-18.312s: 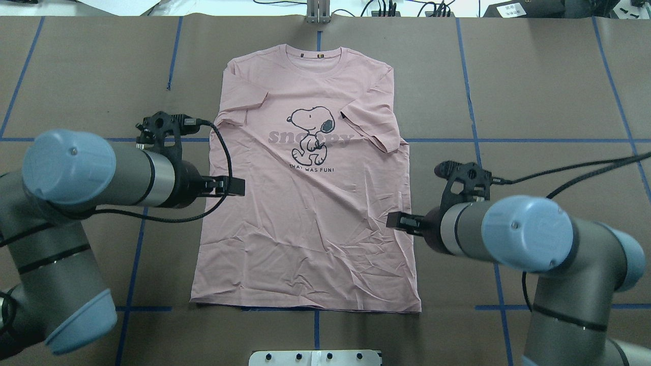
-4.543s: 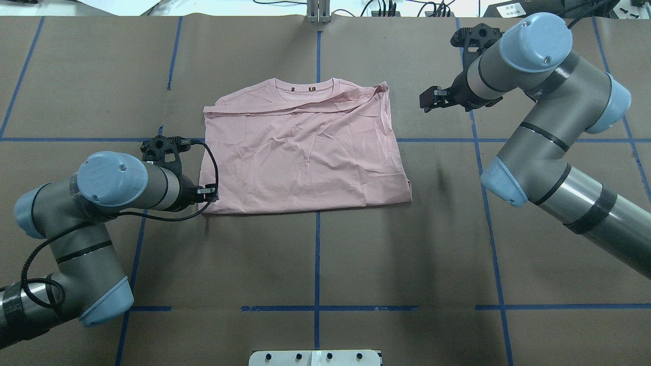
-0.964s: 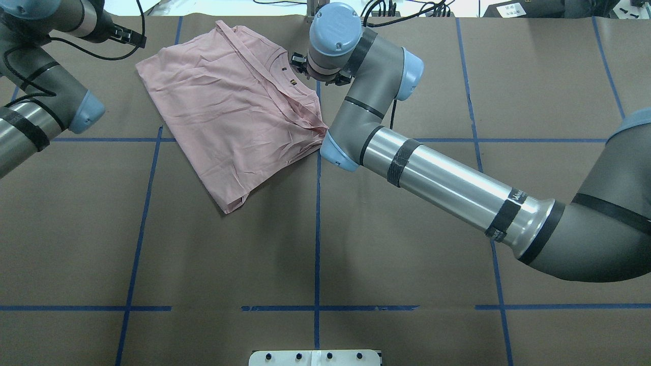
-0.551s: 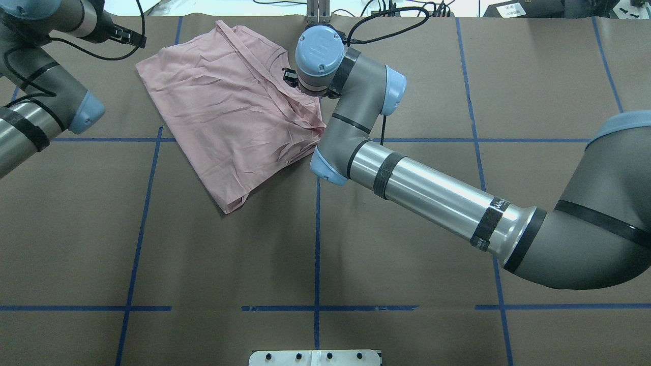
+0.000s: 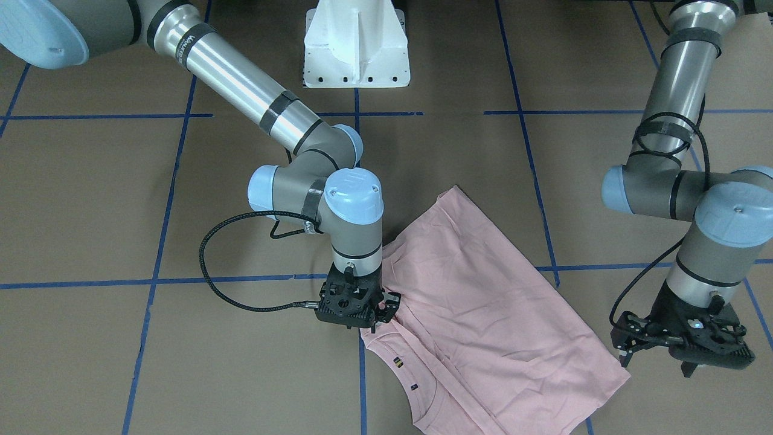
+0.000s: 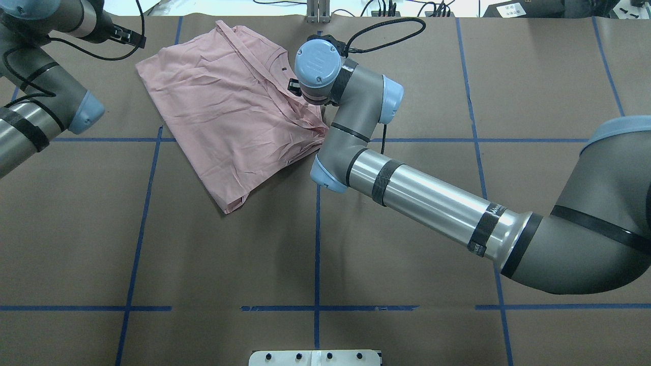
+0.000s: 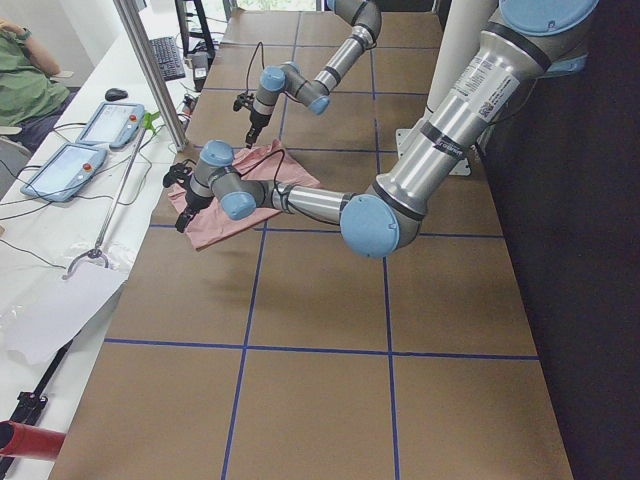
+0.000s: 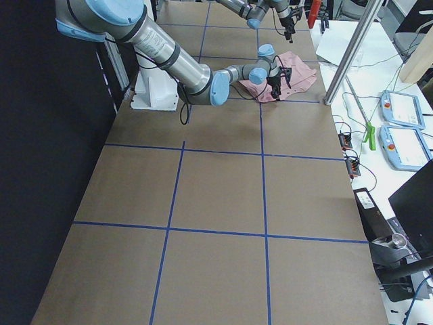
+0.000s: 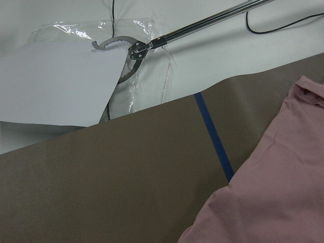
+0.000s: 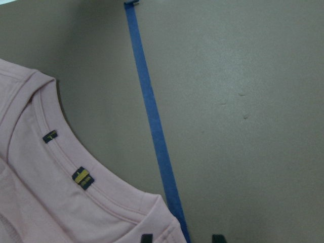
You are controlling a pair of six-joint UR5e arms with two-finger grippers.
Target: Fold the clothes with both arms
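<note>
Right gripper [image 5: 361, 320], fingertips [image 10: 217, 237] apart, stands at the ribbed collar [image 10: 66, 157] edge of the folded pink T-shirt [image 6: 224, 117]. The garment spreads from it toward the overhead frame's upper left, its long axis slanting from upper left to lower right. Farther off, the left gripper [image 5: 657, 361] hovers just beside the opposite corner, its fingers wide open. Judged nearer the collar: the right arm [image 6: 432, 193].

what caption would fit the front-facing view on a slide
Right gripper at the collar edge of the folded pink T-shirt; left gripper hovering beside its corner.
</note>
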